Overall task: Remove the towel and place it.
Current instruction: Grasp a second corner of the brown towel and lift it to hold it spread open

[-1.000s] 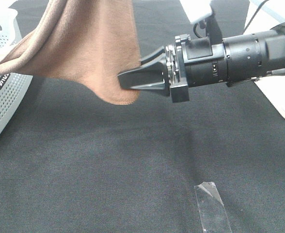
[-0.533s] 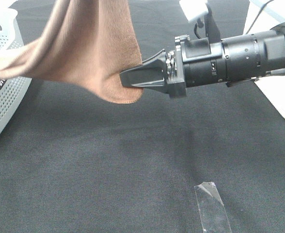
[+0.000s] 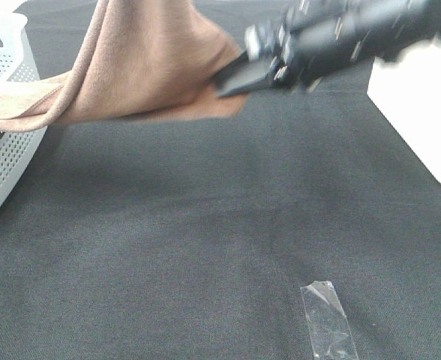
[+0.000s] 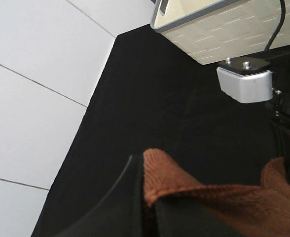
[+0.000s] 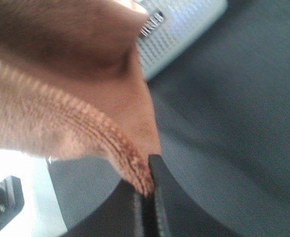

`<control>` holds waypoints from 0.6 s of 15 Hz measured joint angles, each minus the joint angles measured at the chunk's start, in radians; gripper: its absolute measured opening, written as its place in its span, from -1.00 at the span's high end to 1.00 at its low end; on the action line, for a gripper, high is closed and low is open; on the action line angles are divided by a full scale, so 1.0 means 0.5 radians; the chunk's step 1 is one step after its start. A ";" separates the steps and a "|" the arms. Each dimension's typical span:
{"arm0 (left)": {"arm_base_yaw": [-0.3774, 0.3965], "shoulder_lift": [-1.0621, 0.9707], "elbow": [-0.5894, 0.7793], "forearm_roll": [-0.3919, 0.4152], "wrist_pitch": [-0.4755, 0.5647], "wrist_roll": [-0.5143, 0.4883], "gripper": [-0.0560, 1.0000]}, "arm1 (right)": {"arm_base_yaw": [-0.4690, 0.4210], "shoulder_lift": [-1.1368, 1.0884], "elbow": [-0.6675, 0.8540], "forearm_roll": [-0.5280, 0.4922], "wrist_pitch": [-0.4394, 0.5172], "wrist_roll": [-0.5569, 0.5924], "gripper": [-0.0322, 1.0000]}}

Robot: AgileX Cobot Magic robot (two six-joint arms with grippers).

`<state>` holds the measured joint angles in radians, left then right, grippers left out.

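Note:
The brown towel [image 3: 145, 67] hangs from beyond the top edge of the high view, one end hanging in the air in front of the white perforated basket [image 3: 3, 150]. My right gripper [image 3: 224, 81], motion-blurred, is shut on the towel's lower corner and holds it above the black table. In the right wrist view its fingers [image 5: 157, 197] pinch the towel's stitched edge [image 5: 130, 163]. My left gripper [image 4: 146, 207] is shut on another fold of the towel [image 4: 209, 202]; it is outside the high view.
A white box [image 3: 423, 105] stands at the right edge of the black cloth table [image 3: 205, 225]. A strip of clear tape [image 3: 325, 322] lies near the front. The left wrist view shows a beige slotted bin [image 4: 224, 24] and the right arm's grey camera mount [image 4: 246, 84].
My right gripper has swung upward and slightly right with the towel corner pinched in it, raising the towel's hanging lower edge. The arm now angles up toward the top right.

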<state>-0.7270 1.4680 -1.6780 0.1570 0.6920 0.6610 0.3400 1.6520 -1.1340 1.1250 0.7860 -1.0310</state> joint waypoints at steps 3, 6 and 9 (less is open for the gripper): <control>0.000 0.018 0.000 0.294 -0.040 -0.374 0.89 | 0.000 -0.028 -0.420 -0.800 0.250 0.640 0.94; 0.012 0.090 0.000 0.732 -0.236 -0.648 0.89 | 0.000 -0.028 -0.950 -1.390 0.444 1.024 0.94; 0.196 0.146 0.000 0.820 -0.610 -0.882 0.89 | 0.000 0.086 -1.574 -1.842 0.538 1.164 0.94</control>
<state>-0.6290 1.5410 -1.6780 0.5670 0.3870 0.2200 0.3400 1.6950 -1.9210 0.2040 1.0550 -0.4490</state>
